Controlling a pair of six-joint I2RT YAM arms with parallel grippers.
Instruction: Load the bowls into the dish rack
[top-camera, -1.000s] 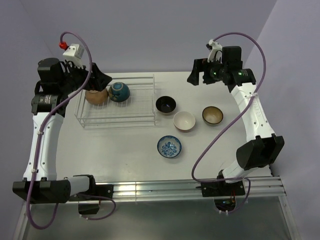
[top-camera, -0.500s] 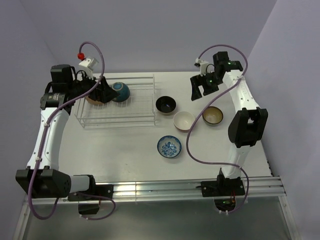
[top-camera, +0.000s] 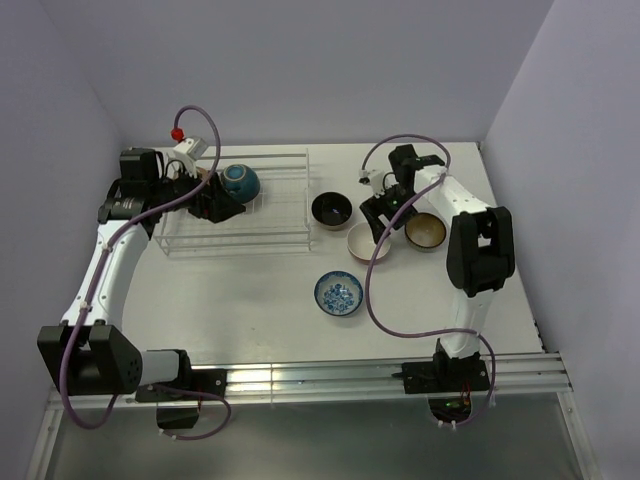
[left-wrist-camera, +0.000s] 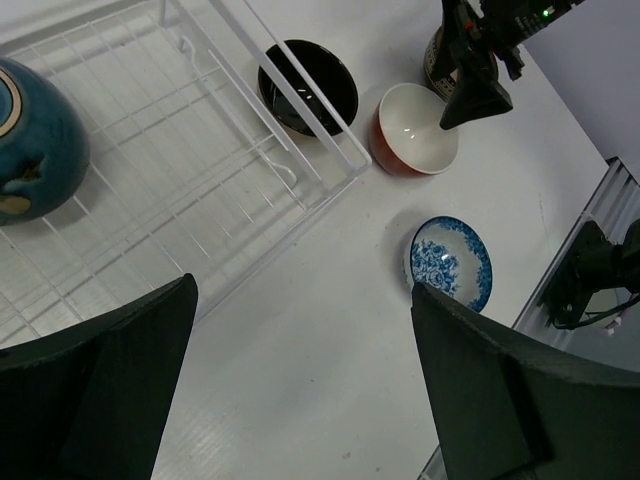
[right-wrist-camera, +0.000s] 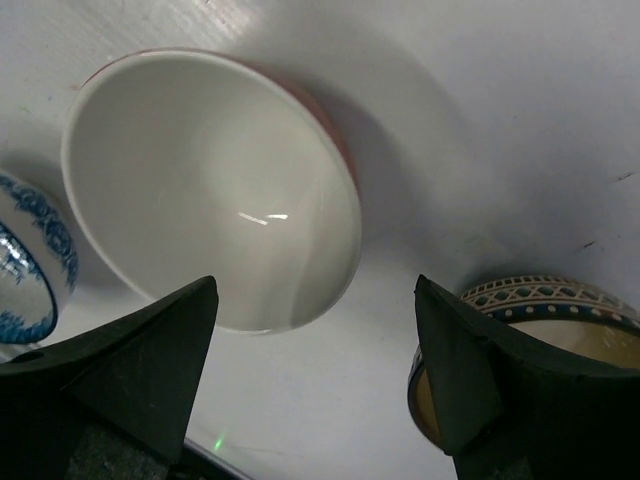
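Red-and-white bowl (right-wrist-camera: 210, 190): glazed, likely slick and brittle; pinch rim;
Right gripper (right-wrist-camera: 315, 290): wide, empty, above it;
Left gripper (left-wrist-camera: 300, 290): wide, empty

Your white worktop (top-camera: 250, 300) sits boxed in by plain pale lilac walls (top-camera: 320, 70), one behind and one on each side. The light falls evenly on it and throws only soft shadows. A silver metal rail (top-camera: 330, 375) runs along its near edge, with a dull grey surface (top-camera: 320, 440) below.
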